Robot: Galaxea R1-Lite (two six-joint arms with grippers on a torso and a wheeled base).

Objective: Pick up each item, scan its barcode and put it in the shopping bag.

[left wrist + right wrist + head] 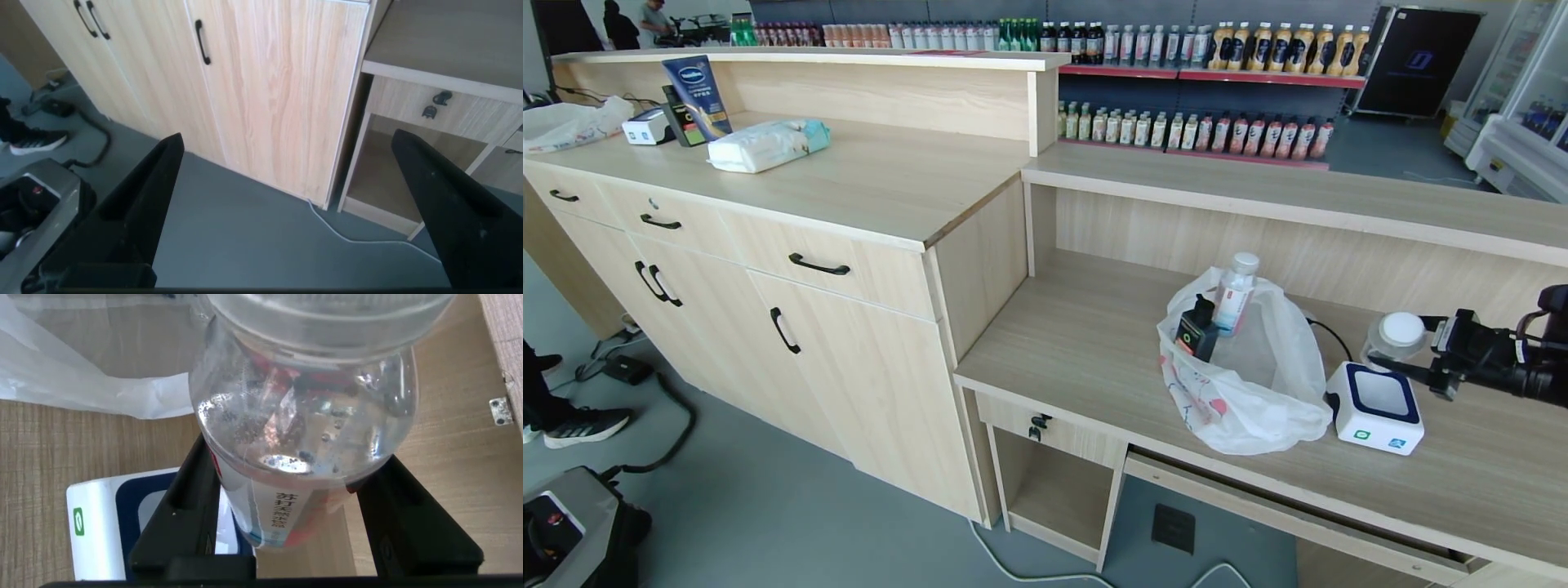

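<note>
Grips in the right claw point(298, 457) a clear white-capped plastic bottle point(302, 408), close by the white-and-blue square scanner point(1376, 407) on the pale wooden counter point(1086, 343). Shows the left claw point(286, 147) spread wide over grey floor point(245, 229). Leaves the white plastic shopping bag point(1250, 392) beside the scanner.

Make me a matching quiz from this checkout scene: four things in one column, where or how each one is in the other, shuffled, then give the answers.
1 tissue pack
2 scanner
3 clear bottle
4 left gripper

A between the right gripper's fingers
B on the raised counter
C open, above the floor
D on the low desk beside the shopping bag

Pairs: 1-B, 2-D, 3-A, 4-C
</note>
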